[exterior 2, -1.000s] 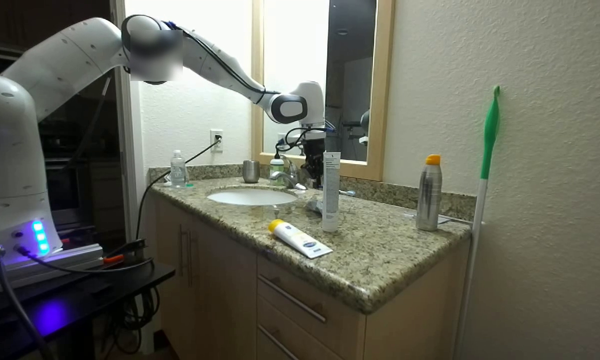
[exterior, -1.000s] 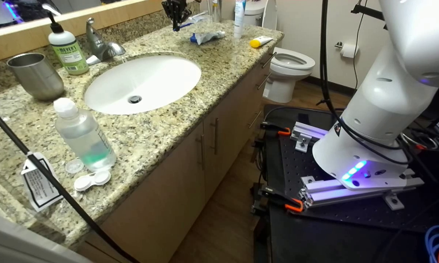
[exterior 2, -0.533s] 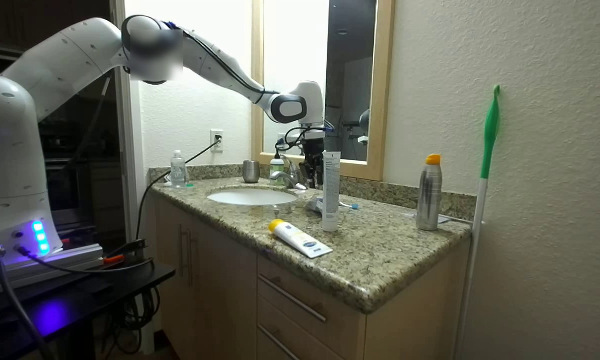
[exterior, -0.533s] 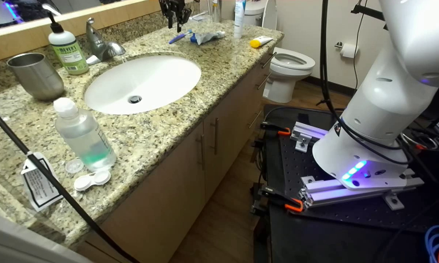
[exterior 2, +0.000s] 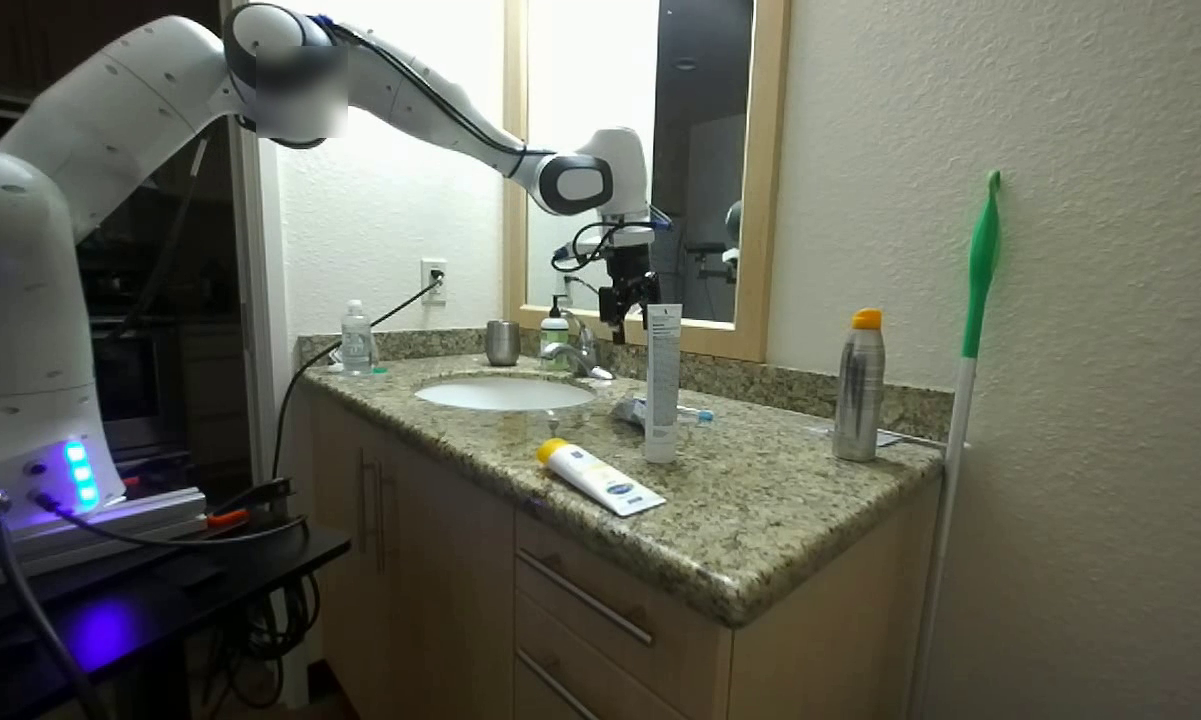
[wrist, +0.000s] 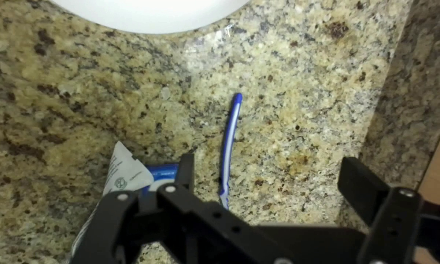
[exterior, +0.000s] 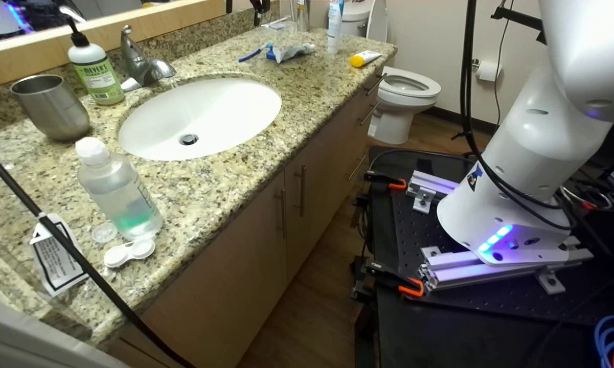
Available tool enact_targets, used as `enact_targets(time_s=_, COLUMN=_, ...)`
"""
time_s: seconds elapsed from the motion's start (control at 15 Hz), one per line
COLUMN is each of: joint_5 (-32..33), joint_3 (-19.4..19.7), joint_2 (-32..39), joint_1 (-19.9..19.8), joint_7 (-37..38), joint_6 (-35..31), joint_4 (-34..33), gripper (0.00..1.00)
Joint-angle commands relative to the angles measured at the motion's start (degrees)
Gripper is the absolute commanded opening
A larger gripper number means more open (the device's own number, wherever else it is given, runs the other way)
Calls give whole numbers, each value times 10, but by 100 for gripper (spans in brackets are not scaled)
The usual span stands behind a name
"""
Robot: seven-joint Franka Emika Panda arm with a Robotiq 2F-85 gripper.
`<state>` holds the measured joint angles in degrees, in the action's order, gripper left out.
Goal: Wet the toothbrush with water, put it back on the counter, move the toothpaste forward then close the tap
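Observation:
The toothbrush (exterior: 253, 52) lies on the granite counter (exterior: 225, 194) between the basin and the toothpaste. In the wrist view its blue-and-white handle (wrist: 230, 143) shows; its head is hidden behind a finger. The toothpaste (exterior: 294, 51), a crumpled whitish tube with a blue cap, lies beside it and is partly covered by the left finger in the wrist view (wrist: 126, 170). My gripper (wrist: 267, 165) is open and empty above the counter; it also shows in an exterior view (exterior 2: 632, 318). The chrome tap (exterior: 145, 64) stands behind the basin. No water shows under its spout.
A white tube (exterior 2: 663, 390) stands upright near the toothpaste. A yellow-capped tube (exterior 2: 600, 478) lies near the front edge. A spray can (exterior 2: 858, 390) stands at the far end. A soap bottle (exterior: 96, 71) and metal cup (exterior: 51, 107) stand to the left of the tap. The mirror (exterior 2: 600, 150) is behind.
My gripper has opened and let go of the toothbrush, which now lies on the counter. The gripper and arm have then risen. The toothpaste and tap have not moved.

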<state>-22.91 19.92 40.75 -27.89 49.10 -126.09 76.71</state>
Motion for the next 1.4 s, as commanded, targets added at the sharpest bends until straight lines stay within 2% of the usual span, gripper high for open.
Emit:
enact_targets(time_s=0.0, joint_5=-6, joint_3=-3, joint_2=-65, joint_1=-9, joint_7=-55, joint_6=25, joint_4=57, gripper=100)
enact_targets(time_s=0.2, joint_5=1, joint_3=15, joint_2=-79, joint_1=-14, joint_7=-51, joint_6=35, joint_4=72, gripper=100)
enact_targets(time_s=0.53, joint_5=70, joint_3=38, joint_2=-72, joint_1=-37, joint_7=-47, joint_6=136, joint_4=57, gripper=100)
enact_targets(time_s=0.6, joint_5=59, joint_3=32, joint_2=-57, joint_1=-37, joint_7=-35, joint_6=108, joint_4=45, gripper=100)
enact_targets(time_s=0.93, joint_5=63, joint_3=33, joint_2=-53, joint_1=-36, joint_7=-33, joint_6=96, joint_4=52, gripper=100)
enact_targets(time_s=1.33, joint_5=78, joint_3=48, joint_2=-42, joint_1=-26, joint_7=-29, joint_6=-23, joint_4=154, gripper=100)
